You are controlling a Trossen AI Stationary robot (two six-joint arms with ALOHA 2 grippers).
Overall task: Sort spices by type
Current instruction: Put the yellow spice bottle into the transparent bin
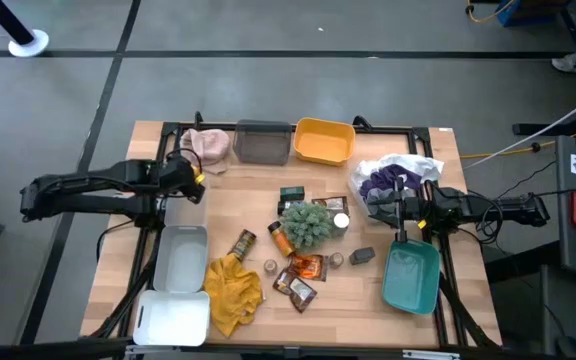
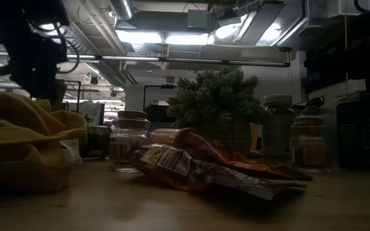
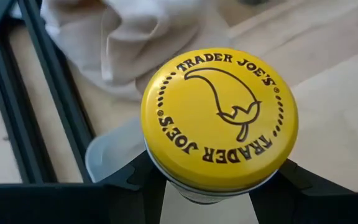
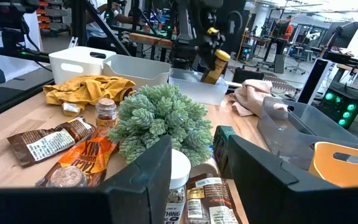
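Light wooden desk [image 1: 248,200] with a black frame, standing on a grey floor; the low view looks across it into a dim workshop with ceiling strip lights. Left fingers [image 3: 166,186] are clamped on a yellow-lidded jar [image 3: 219,118], lifted near the desk's far left edge, above a clear bin [image 1: 181,258]; a pink cloth [image 1: 206,145] lies just beyond them. Right fingers [image 4: 194,168] stand part-way apart and empty at the desk's right side, above a teal bin [image 1: 411,277] and beside a purple-and-white bag [image 1: 393,178].

Ahead of the right fingers, mid-desk, sits a green plant ball [image 1: 308,222]; it screens part of the spices around it. Touching or near it: a white-capped jar [image 4: 178,177], a dark box [image 1: 291,195], an orange bottle [image 1: 282,238], brown-orange packets [image 1: 303,275], and a brown bottle [image 1: 243,243]. A yellow cloth [image 1: 233,288] lies between the packets and a white bin. Grey [image 1: 264,142] and yellow [image 1: 324,140] bins line the far edge; the white bin [image 1: 173,318] stands at the near left corner.
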